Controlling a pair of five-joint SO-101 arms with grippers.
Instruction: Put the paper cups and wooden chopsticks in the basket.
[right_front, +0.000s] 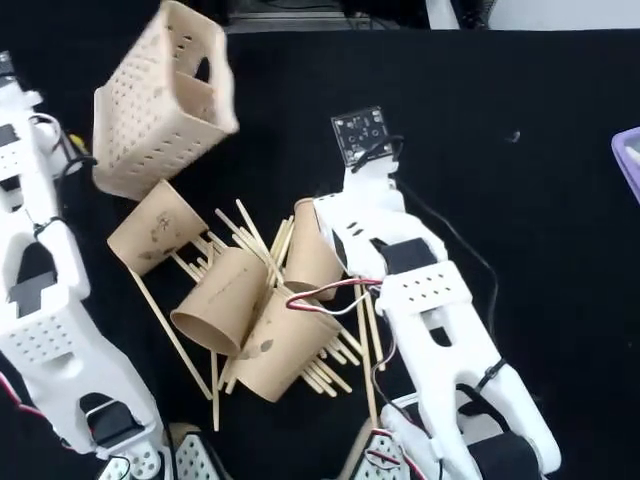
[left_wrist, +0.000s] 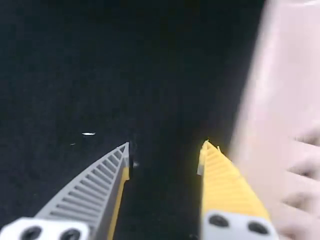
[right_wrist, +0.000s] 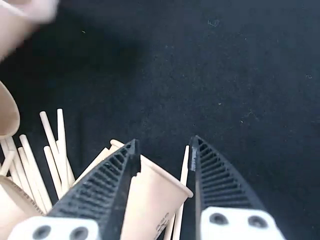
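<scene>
The beige perforated basket (right_front: 160, 105) lies tilted at the back left, and its wall (left_wrist: 285, 125) is close beside my left gripper (left_wrist: 165, 150). That gripper is open over bare black cloth, with nothing between its fingers. Several paper cups lie on their sides in mid-table: one (right_front: 155, 228) near the basket, two (right_front: 220, 300) (right_front: 280, 345) in the middle, one (right_front: 312, 250) at the right arm's tip. Wooden chopsticks (right_front: 250, 240) are strewn under and around them. My right gripper (right_wrist: 162, 145) is open, its fingers on either side of that last cup's rim (right_wrist: 160, 192).
The left arm (right_front: 40, 300) runs along the table's left edge; the right arm (right_front: 430, 310) crosses the middle right. A purple object (right_front: 630, 160) shows at the right edge. Black cloth (right_front: 500, 130) lies bare at the back right.
</scene>
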